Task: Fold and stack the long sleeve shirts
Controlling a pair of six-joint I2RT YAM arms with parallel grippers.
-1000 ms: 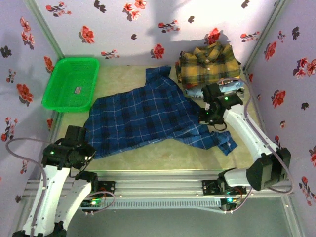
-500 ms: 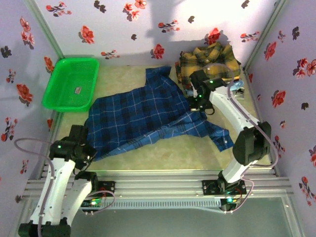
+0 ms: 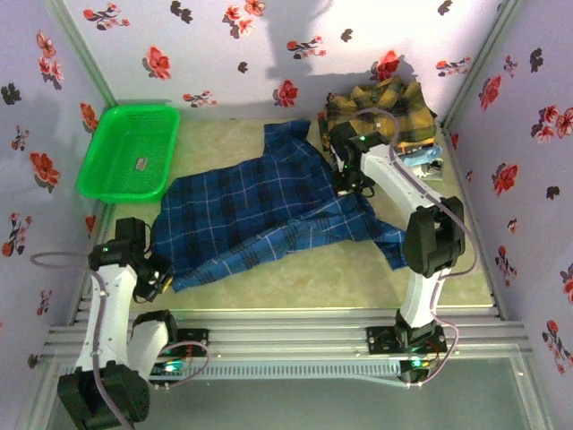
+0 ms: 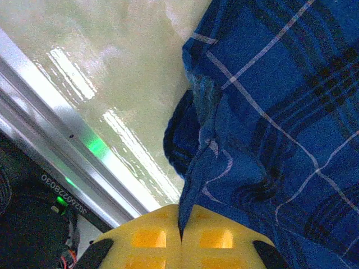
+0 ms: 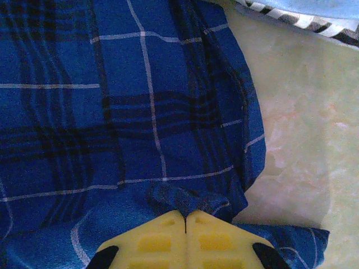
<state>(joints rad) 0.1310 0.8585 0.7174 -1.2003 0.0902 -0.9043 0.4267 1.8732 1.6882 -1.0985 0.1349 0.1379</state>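
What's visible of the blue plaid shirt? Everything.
The blue plaid shirt: dark blue cloth with thin white lines, unfolded and rumpled, lying diagonally across the table, one sleeve trailing right. The left gripper is shut on its near-left edge; the right gripper is shut on a bunched fold at its far-right side.

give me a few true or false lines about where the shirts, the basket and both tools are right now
1. The blue plaid shirt lies spread across the table. True.
2. The green basket holds a folded shirt. False: there is no shirt in it, just one small item.
3. The mustard plaid shirt sits at the far right, on top of light blue cloth. True.
4. The right tool hangs open over bare table. False: it is shut on the blue plaid shirt.
5. The left tool is shut on an edge of the blue plaid shirt. True.
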